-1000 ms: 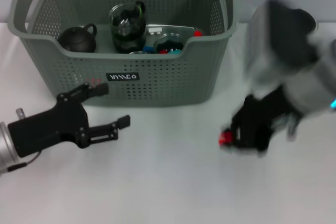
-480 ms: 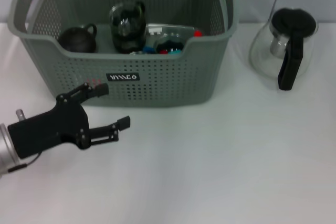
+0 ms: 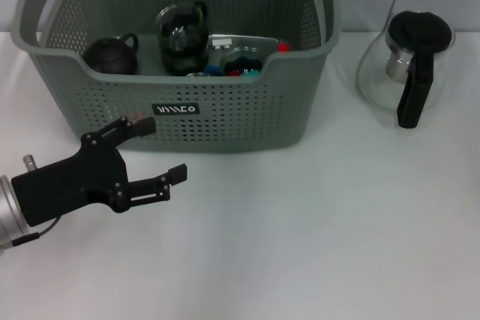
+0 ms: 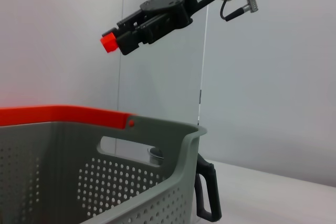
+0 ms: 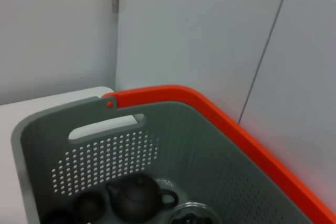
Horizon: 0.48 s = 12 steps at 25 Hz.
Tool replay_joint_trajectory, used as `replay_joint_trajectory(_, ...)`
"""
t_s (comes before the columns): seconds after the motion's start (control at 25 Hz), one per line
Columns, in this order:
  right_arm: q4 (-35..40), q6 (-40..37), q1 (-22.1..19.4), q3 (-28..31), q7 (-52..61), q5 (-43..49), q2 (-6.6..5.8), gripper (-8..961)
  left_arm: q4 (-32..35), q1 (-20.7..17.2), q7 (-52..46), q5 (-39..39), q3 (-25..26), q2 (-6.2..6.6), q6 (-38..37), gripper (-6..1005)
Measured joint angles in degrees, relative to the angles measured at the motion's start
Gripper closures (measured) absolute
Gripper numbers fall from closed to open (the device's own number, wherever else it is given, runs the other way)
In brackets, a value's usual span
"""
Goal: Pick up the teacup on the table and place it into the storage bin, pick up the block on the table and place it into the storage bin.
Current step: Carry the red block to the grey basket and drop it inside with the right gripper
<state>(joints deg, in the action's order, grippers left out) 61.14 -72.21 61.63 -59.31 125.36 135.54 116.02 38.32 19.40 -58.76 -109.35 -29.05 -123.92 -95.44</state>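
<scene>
The right end effector (image 4: 122,38) was up high above the large grey-green perforated plastic storage bin (image 3: 225,114), pinching a small red block (image 4: 109,41) at its tip, evidently poised to drop it in. The bin stood at twelve o'clock on the white bench (image 3: 315,222), orange-red handle pieces on its rim, with a dark teapot (image 3: 111,54), a glass cup and small coloured bits inside. The left end effector (image 3: 154,157) hovered at eight o'clock, fingers spread, empty, clear of the drop. A glass jug (image 3: 405,65) stood at two o'clock.
</scene>
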Motion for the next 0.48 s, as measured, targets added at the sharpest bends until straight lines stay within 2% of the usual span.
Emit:
replay_joint_trajectory(0.12, 3.21, -1.87, -1.19, 0.56, -0.01, -0.8, 0.12, 441, 0.0, 0.1, -0.19, 0.06, -0.01, 0.11, -0.41, 52)
replay_joint_trajectory(0.32, 12.6, -7.15, -6.91, 1.36, 0.14, -6.57, 0.59, 255, 0.0, 0.35, -0.29, 0.17, 0.31, 0.3, -2.31, 52)
replay_joint_trajectory(0.48, 16.66, -8.21, -10.56, 1.67, 1.0, -10.59, -0.43, 104, 0.0, 0.68, -0.3, 0.36, 0.39, 0.48, -3.13, 52)
